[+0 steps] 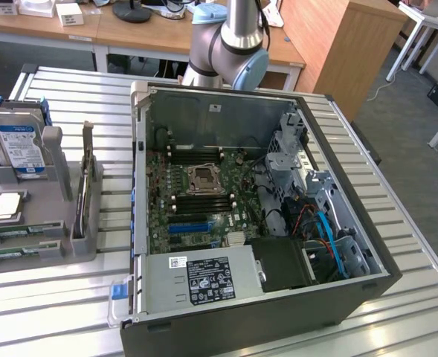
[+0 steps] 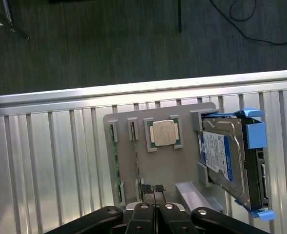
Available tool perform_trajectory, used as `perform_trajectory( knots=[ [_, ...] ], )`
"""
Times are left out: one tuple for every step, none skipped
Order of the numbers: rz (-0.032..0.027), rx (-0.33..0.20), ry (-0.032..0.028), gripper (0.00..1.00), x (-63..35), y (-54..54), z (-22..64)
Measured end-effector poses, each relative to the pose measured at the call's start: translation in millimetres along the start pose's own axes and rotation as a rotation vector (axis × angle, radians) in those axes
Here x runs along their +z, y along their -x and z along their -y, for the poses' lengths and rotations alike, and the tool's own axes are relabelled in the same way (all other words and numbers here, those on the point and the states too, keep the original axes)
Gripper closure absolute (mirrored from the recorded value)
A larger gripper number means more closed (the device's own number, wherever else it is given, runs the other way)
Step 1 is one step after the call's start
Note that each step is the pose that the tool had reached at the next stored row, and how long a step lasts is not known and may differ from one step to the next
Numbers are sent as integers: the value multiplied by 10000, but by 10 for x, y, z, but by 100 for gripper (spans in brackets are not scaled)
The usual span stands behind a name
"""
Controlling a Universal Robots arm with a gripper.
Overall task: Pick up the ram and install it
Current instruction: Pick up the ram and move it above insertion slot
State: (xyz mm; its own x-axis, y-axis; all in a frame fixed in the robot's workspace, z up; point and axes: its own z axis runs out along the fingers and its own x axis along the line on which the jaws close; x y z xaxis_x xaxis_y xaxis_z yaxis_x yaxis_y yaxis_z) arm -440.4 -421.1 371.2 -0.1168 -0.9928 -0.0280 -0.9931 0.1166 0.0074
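Jaws are pressed together with nothing between them: the gripper (image 2: 155,191) hangs over the edge of the grey holder (image 2: 182,168), carrying no part. Two sticks of ram (image 2: 116,165) stand on edge in the holder's slots, on the far side of the processor (image 2: 163,133) from the hard drive (image 2: 226,156). Their long axis runs in line with the seam between the fingers, and the nearer stick sits just beside the fingertips, so the offset looks purely sideways, away from the drive.
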Motion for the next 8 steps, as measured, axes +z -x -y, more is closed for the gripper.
perform_trajectory(
  knots=[
    [0, 0, 2, 89, 1, 1, 9],
    [1, 2, 7, 89, 1, 3, 18],
    [-2, 2, 26, 89, 1, 4, 29],
    [-6, 3, 59, 89, 0, 5, 38],
    [-10, 4, 97, 89, 1, 6, 44],
    [-13, 6, 129, 89, 1, 7, 48],
    [-15, 7, 144, 89, 2, 7, 48],
    [-16, 8, 155, 89, 1, 7, 48]
  ],
)
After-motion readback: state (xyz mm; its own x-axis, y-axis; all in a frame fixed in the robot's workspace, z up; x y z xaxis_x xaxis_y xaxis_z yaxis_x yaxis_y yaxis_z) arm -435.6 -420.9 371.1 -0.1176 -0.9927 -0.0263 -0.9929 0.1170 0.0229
